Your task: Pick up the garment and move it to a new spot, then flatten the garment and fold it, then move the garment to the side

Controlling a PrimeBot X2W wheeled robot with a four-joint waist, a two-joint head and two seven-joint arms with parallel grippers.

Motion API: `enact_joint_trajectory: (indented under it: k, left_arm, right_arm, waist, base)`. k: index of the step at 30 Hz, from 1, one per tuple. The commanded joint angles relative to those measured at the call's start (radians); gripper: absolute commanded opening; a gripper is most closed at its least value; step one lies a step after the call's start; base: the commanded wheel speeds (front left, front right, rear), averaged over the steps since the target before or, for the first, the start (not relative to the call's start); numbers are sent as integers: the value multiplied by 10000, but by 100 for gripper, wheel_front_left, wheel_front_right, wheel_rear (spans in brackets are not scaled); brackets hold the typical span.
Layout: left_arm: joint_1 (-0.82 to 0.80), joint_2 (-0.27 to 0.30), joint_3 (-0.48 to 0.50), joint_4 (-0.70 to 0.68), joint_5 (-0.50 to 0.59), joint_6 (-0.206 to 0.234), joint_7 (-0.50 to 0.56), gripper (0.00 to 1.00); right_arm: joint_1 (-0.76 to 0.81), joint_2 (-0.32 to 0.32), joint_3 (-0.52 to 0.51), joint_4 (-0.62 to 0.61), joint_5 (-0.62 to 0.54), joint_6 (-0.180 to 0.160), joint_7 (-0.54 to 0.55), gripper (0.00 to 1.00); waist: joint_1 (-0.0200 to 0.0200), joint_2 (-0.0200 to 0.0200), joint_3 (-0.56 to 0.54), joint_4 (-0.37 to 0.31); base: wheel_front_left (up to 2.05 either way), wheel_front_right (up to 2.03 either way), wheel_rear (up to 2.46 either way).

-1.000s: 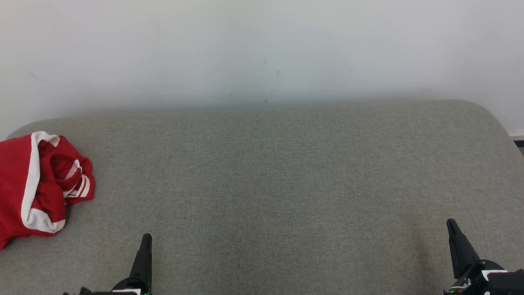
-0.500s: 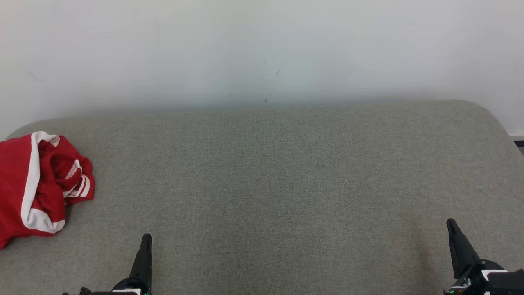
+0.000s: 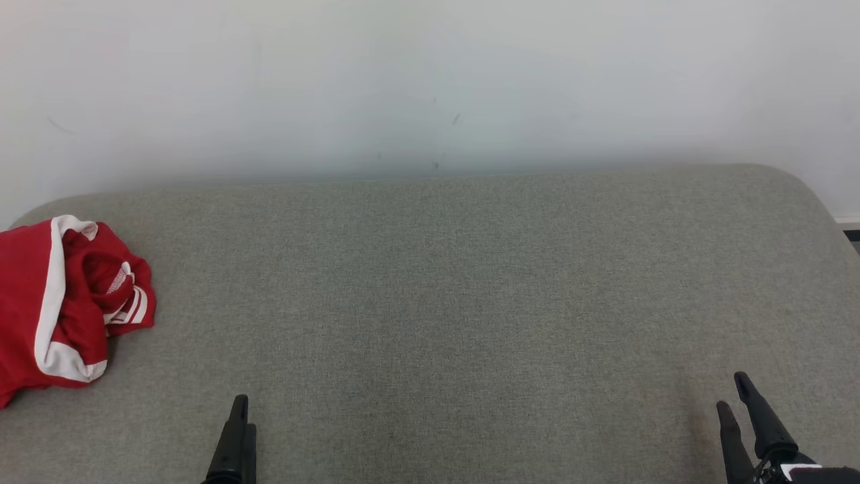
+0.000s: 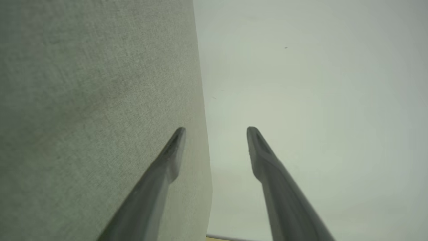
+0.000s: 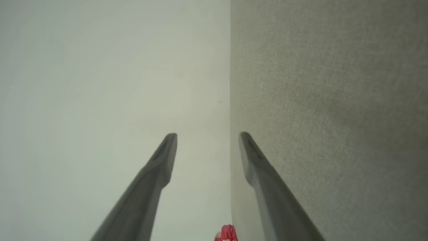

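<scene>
The left tool (image 3: 238,407) and right tool (image 3: 731,391) are gaping open, empty; the crumpled red jersey (image 3: 40,316) is lying far left on the bench (image 3: 437,302), so a stretched, shallow pinch may slip.

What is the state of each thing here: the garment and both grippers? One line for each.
garment: crumpled in a heap at the left end of the grey cushion, not held.
left gripper: open, empty, apart from the garment.
right gripper: open, empty, far from the garment.
</scene>
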Motion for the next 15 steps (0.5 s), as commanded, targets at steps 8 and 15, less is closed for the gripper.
enact_joint_trajectory:
  k: [8,15]
  left_arm:
    - [-15,7,23,-171,81,-3,-271,100]
    - [-16,12,167,-151,720,-5,-473,100]
  right_arm:
    - [-34,-21,536,-161,-101,-1,-621,100]
    - [-46,-27,969,-194,-616,-3,-1085,100]
  waist:
    - [0,-1,20,2]
    - [0,-1,32,2]
  base:
    - [0,0,0]
    - [0,0,0]
